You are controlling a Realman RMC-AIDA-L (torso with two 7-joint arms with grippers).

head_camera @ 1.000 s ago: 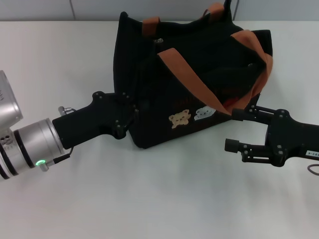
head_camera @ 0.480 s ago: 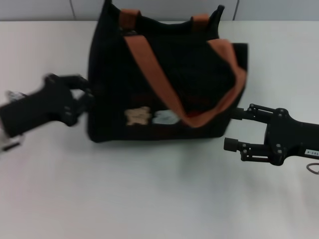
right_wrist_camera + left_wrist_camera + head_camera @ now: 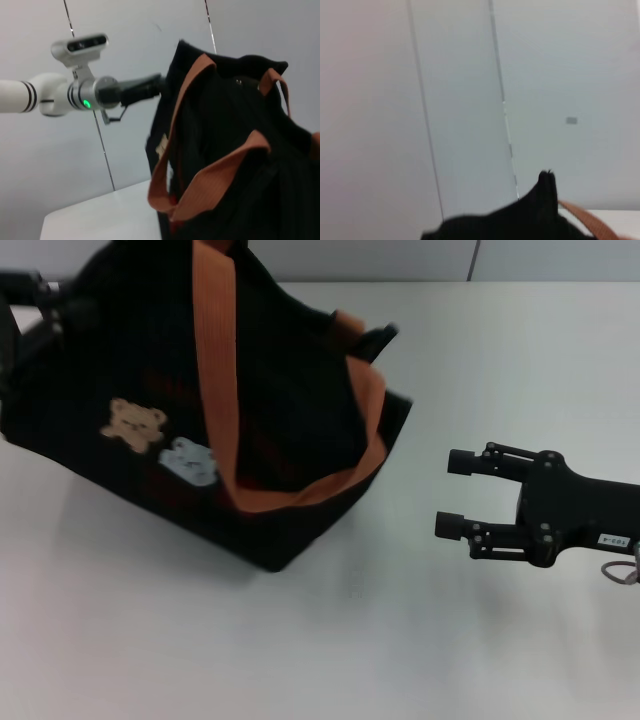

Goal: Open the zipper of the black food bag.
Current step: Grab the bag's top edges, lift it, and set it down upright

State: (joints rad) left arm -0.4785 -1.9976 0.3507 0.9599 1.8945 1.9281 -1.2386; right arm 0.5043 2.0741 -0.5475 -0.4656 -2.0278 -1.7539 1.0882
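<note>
The black food bag (image 3: 280,430) sits tilted at the table's left, one end raised, with bear patches (image 3: 135,424) and an orange strap (image 3: 215,390) facing me. My left gripper (image 3: 42,298) is at the bag's upper left corner, shut on the fabric; the right wrist view shows it (image 3: 156,85) meeting that corner of the bag (image 3: 225,150). The left wrist view shows only a bag corner (image 3: 545,192) against the wall. My right gripper (image 3: 450,494) hangs open to the right of the bag, apart from it. I cannot make out the zipper against the black fabric.
White table (image 3: 330,640) spreads in front and to the right. A grey panelled wall (image 3: 300,255) runs behind the table. A cable (image 3: 622,573) loops by the right arm's wrist.
The left arm has pulled the bag far to the left and lifted one end, so it now tilts. The right gripper has shifted slightly up and left, still open.
</note>
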